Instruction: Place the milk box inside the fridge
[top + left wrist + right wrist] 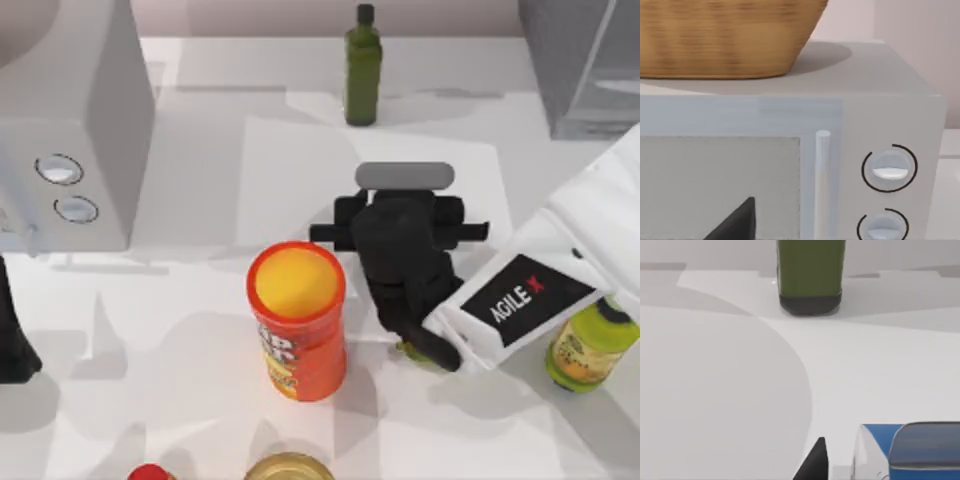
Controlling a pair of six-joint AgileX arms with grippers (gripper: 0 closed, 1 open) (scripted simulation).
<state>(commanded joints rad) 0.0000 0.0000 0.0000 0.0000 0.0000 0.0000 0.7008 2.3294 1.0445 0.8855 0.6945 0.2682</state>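
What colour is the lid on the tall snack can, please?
Yellow, on the orange can; the top view shows it best.

blue-topped white milk box [912, 452]: cut by frame edge, hidden under right arm in top view | grey glass-panelled fridge [590, 65]: cropped at corner | woven wicker basket [725, 37]: top cut off

One orange can [297, 320], two green bottles [363, 66] [590, 345], one milk box [907, 452], one white appliance [65, 120], one fridge [585, 65].

Blue-topped milk box [875, 440], dark-green bottle [363, 68], orange can [298, 320].
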